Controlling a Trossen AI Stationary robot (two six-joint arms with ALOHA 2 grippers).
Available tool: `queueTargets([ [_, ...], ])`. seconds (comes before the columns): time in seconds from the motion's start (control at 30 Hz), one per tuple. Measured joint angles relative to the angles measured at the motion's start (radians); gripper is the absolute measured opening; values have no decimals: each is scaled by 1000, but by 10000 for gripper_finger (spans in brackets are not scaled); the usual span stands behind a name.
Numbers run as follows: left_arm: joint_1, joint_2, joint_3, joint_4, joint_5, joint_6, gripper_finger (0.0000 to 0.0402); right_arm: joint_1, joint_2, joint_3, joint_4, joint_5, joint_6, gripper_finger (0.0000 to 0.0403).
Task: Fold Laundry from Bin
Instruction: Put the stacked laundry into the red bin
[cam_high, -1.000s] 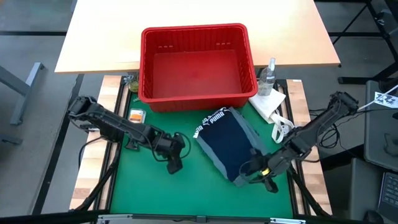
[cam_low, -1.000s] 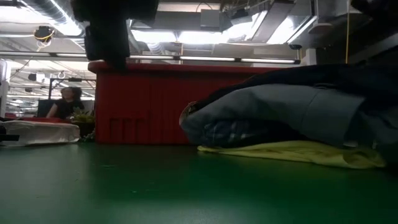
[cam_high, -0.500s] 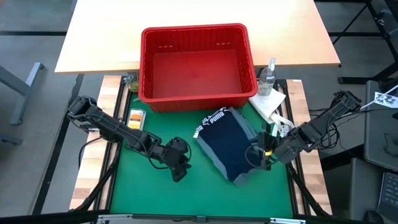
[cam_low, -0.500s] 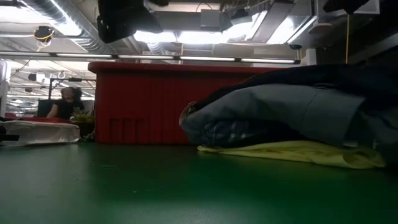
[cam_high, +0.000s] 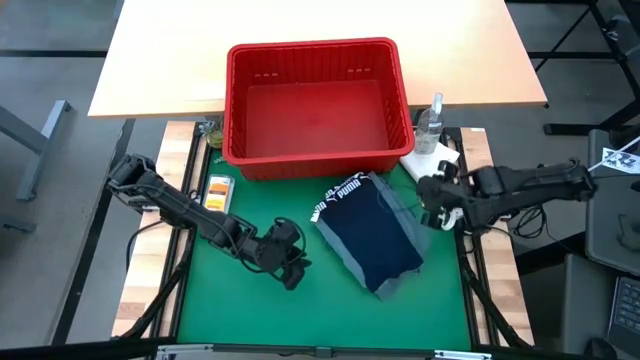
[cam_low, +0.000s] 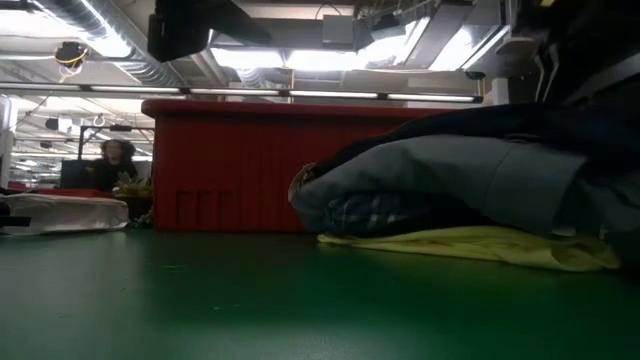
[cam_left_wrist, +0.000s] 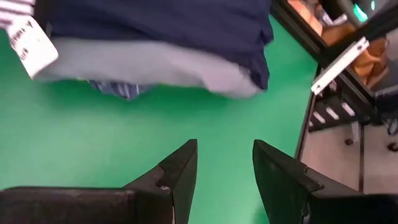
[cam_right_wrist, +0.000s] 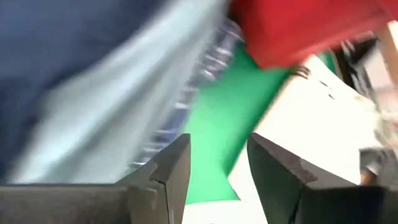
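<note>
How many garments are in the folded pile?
4: dark navy one on top, grey-blue one under it, plaid shirt below, yellow one at bottom. More may be hidden.

You see a green mat (cam_low: 200, 300) close up, running flat across the bottom. On the right sits a pile of folded clothes. A thin yellow one (cam_low: 480, 245) lies at the very bottom, right on the mat. A bit of blue-white plaid shirt (cam_low: 370, 212) peeks out above it. A big grey-blue one (cam_low: 450, 175) lies on that, and a dark navy one (cam_low: 540, 120) is on top. Behind the pile stands the red bin (cam_low: 230, 165). A dark robot part (cam_low: 190, 25) hangs at the top left. Far off on the left, you see a person (cam_low: 110, 165).
</note>
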Motion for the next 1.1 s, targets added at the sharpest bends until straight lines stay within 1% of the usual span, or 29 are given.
queueTargets([
  [0.1, 1, 0, 0, 4, -43, 1, 149, -102, 11, -6, 2, 0, -65, 159],
  [0.2, 4, 0, 0, 6, -75, 1, 149, -191, 9, -42, 73, -16, -133, 159],
  [0.33, 4, 0, 0, 6, -78, 1, 149, -307, 11, -133, 214, -141, -242, 159],
  [0.43, -3, 0, 0, 6, -78, 1, 149, -387, 11, -226, 361, -246, -294, 159],
  [0.5, -5, 0, 0, 6, -78, 1, 149, -433, 11, -291, 452, -292, -308, 159],
  [0.57, -12, 0, 0, 6, -78, 0, 149, -469, 11, -350, 540, -317, -307, 159],
  [0.67, -23, 0, 0, 6, -78, -48, 149, -499, 11, -421, 610, -333, -303, 159],
  [0.77, -39, 0, 0, 6, -78, -122, 149, -497, 11, -470, 649, -370, -265, 159],
  [0.83, -50, 0, 0, 6, -78, -145, 149, -496, 11, -496, 663, -407, -243, 159],
  [1.0, -65, 5, 0, 6, -88, -151, 149, -496, 30, -548, 677, -456, -194, 159],
  [1.1, -68, 11, -2, 4, -90, -151, 149, -496, 48, -581, 732, -494, -163, 159],
])
